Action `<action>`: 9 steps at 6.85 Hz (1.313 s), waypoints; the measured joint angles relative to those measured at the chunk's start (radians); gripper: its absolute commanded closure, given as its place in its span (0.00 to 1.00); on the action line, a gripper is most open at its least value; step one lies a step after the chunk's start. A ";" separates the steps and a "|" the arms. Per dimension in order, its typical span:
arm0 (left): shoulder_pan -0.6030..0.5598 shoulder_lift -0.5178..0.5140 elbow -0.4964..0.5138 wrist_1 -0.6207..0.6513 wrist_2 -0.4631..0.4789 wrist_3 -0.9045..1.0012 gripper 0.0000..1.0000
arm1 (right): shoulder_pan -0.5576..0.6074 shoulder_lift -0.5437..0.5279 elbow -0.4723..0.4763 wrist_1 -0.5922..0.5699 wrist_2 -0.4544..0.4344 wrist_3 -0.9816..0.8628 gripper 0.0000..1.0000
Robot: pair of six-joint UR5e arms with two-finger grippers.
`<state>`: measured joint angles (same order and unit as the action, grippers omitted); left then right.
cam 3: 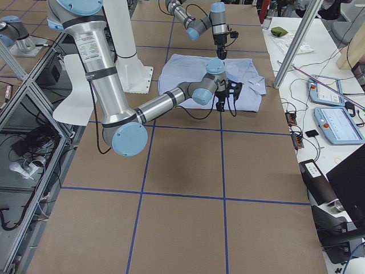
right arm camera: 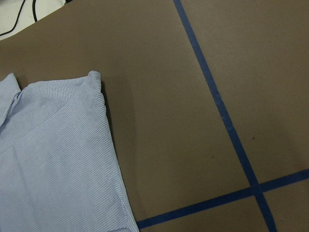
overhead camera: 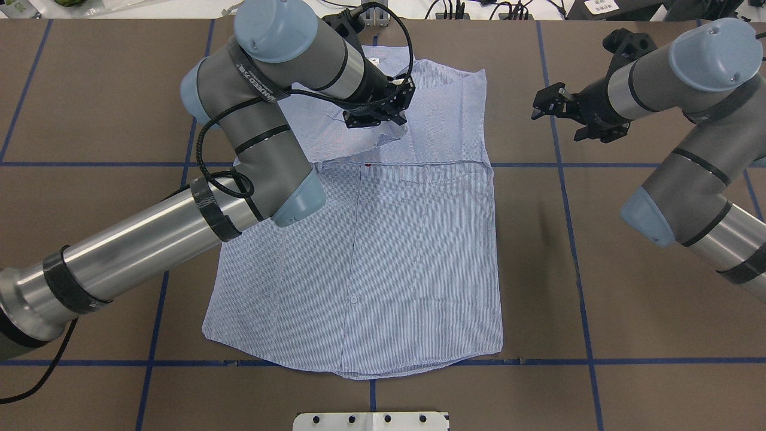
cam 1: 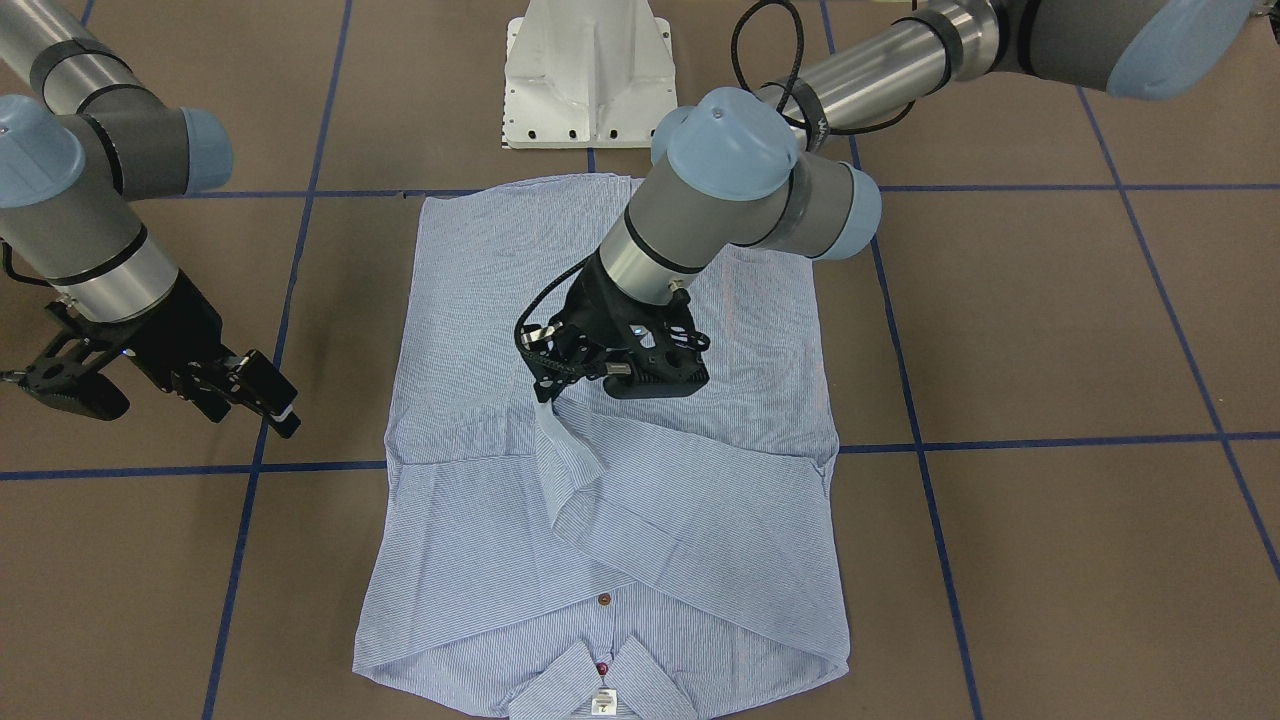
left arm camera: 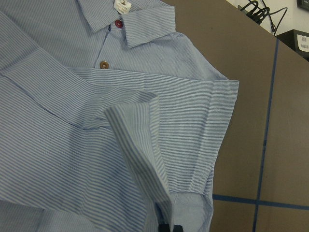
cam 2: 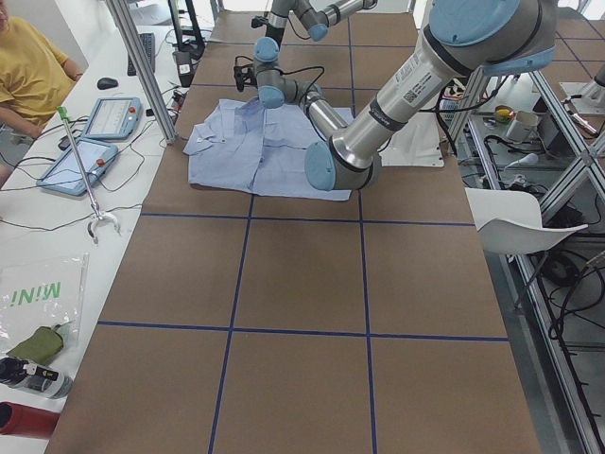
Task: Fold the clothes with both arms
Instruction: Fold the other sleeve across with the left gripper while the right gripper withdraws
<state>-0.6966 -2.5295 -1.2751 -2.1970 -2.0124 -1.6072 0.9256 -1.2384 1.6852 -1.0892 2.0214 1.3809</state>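
Observation:
The light blue striped shirt [cam 1: 690, 520] lies flat and front-up on the brown table, collar and white neck label toward the far side [overhead camera: 389, 251]. Both sleeves are folded across the chest. My left gripper [cam 1: 543, 395] hovers over the middle of the shirt, shut on the cuff of one sleeve [cam 1: 565, 450], which hangs lifted off the cloth below. The left wrist view shows that raised cuff [left arm camera: 140, 135] running down into the shut fingertips [left arm camera: 164, 227]. My right gripper [cam 1: 272, 402] hangs open beside the shirt's edge, over bare table [overhead camera: 541, 105], holding nothing.
The white pedestal base [cam 1: 588, 75] stands just beyond the shirt's hem. Blue tape lines [cam 1: 1050, 440] divide the table into squares. A side bench with tablets [cam 2: 104, 118] and a seated person in yellow [cam 2: 28, 66] runs along the collar side.

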 measured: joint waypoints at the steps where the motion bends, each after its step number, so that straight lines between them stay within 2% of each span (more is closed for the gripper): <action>1: 0.022 -0.018 0.025 -0.004 0.034 -0.010 0.70 | 0.000 -0.001 0.001 0.000 -0.001 0.000 0.00; 2: 0.037 -0.035 0.047 -0.008 0.058 -0.013 0.18 | 0.002 -0.002 0.002 0.000 0.000 0.000 0.00; 3: 0.044 -0.042 0.057 -0.010 0.067 -0.013 0.10 | 0.003 -0.003 0.004 0.000 0.002 0.000 0.00; 5: 0.049 -0.053 0.049 -0.009 0.071 -0.013 0.09 | 0.004 -0.010 0.022 0.000 0.005 0.004 0.00; 6: 0.049 -0.044 0.013 0.001 0.070 -0.014 0.09 | -0.002 -0.031 0.056 -0.001 0.006 0.017 0.00; 7: 0.048 0.003 -0.062 0.015 0.067 -0.014 0.05 | -0.025 -0.065 0.111 -0.001 0.003 0.059 0.00; 8: 0.046 0.112 -0.188 0.027 0.063 -0.010 0.01 | -0.075 -0.104 0.180 -0.003 -0.008 0.127 0.00; 9: 0.043 0.254 -0.329 0.033 0.050 -0.003 0.01 | -0.154 -0.142 0.249 -0.007 -0.045 0.202 0.01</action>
<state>-0.6533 -2.2758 -1.6041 -2.1644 -1.9622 -1.6102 0.7719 -1.3801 1.9344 -1.0960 1.9759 1.5831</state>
